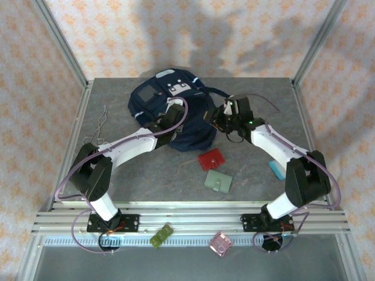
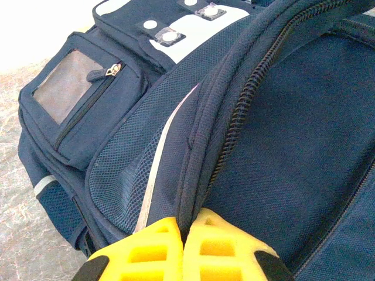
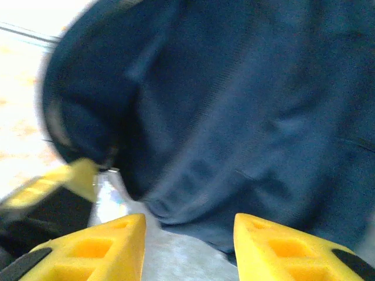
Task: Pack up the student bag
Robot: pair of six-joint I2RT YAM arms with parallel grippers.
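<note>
The student bag (image 1: 167,102), a big navy backpack with white and grey front patches, lies at the back middle of the table. My left gripper (image 2: 187,225) is shut on the bag's zipper edge fold, its yellow fingers (image 2: 149,246) pinching the dark piping beside the open zipper teeth (image 2: 243,99). In the top view the left gripper (image 1: 166,122) sits on the bag's near side. My right gripper (image 3: 188,225) stands open with nothing between its fingers, just off the bag's blue fabric (image 3: 234,117); the top view places the right gripper (image 1: 218,117) at the bag's right edge.
A red card holder (image 1: 211,160) and a grey-green wallet (image 1: 218,182) lie in front of the bag. A small light-blue item (image 1: 276,170) rests by the right arm. A thin wire hook (image 1: 101,126) lies at the left. A green piece (image 1: 161,234) and a pink piece (image 1: 220,243) sit on the front rail.
</note>
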